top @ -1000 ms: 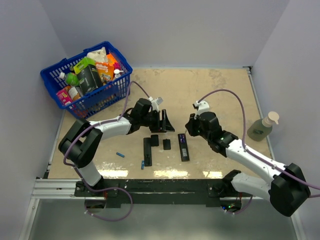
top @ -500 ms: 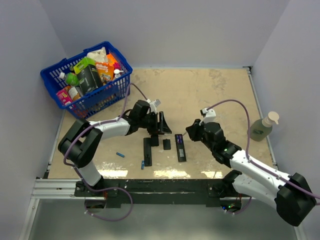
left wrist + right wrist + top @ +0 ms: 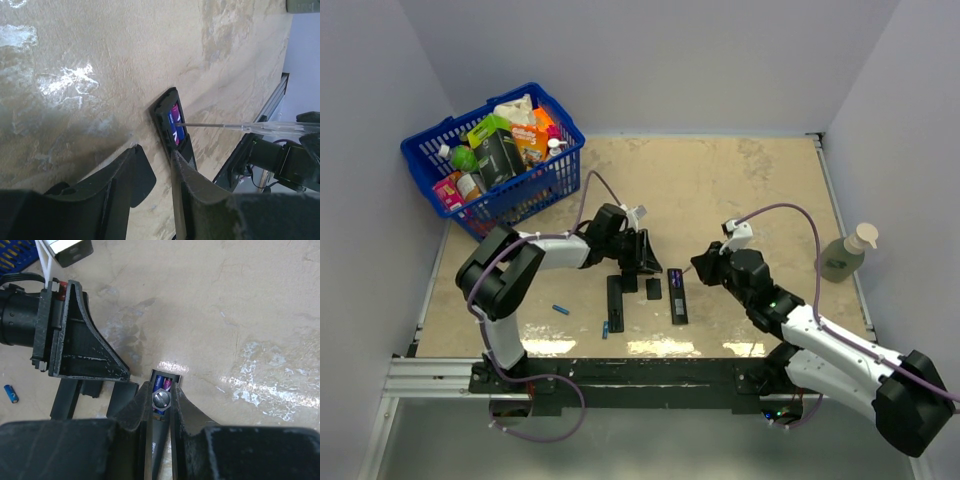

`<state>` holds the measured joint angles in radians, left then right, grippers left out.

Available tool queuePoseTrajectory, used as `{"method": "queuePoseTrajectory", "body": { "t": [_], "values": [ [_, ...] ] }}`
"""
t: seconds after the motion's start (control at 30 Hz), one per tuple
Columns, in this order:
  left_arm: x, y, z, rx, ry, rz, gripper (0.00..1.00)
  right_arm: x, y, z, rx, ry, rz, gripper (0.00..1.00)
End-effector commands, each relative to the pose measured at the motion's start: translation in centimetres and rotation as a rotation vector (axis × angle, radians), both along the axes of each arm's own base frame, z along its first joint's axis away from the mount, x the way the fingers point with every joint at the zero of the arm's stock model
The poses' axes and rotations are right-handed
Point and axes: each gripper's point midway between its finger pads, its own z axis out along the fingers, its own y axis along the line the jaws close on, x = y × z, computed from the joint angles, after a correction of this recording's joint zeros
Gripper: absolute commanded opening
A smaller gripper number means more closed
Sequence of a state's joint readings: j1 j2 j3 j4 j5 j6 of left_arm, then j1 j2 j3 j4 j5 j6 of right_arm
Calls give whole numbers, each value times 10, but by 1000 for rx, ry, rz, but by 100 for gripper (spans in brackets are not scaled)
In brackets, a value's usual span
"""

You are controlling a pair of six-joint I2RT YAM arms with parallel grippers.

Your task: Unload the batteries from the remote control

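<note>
The right end effector [image 3: 162, 387] holds a screwdriver with its tip at the open remote [image 3: 677, 293]. Its fingers [image 3: 187, 412] are closed on the screwdriver's handle, above the remote. Two batteries [image 3: 163, 381], one blue and one purplish, lie in the remote's uncovered compartment, by the screwdriver's tip. The left end effector [image 3: 645, 250] hangs low over the bench [image 3: 740, 190] just beside the remote's far end, on the left arm's side. Its fingers are parted a little with nothing between them. Two small black cover pieces [image 3: 653, 288] and a second remote [image 3: 615, 303] lie further to that side of the open remote. Beyond them, two loose blue batteries [image 3: 561, 309] rest on the bench.
</note>
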<state>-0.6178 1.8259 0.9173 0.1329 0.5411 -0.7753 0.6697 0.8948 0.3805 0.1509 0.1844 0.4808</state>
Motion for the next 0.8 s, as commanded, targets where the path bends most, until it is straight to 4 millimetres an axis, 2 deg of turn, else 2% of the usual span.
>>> {"method": "queuePoseTrajectory", "body": {
  "t": [0.0, 0.17, 0.43, 0.57, 0.77],
  "values": [
    [12, -19, 11, -57, -49, -33, 38, -6, 2, -5, 25, 24, 3, 0],
    [18, -23, 7, -53, -58, -40, 36, -9, -2, -9, 37, 38, -20, 0],
    [16, -23, -11, -28, -33, -63, 32, -12, -4, 3, 99, -14, -27, 0],
    [12, -23, -19, -33, -12, -71, 31, -16, -3, -6, 76, -2, 0, 0],
    [6, -28, -17, -69, -5, -92, 30, -18, 2, -16, 112, 15, 8, 0]
  ]
}}
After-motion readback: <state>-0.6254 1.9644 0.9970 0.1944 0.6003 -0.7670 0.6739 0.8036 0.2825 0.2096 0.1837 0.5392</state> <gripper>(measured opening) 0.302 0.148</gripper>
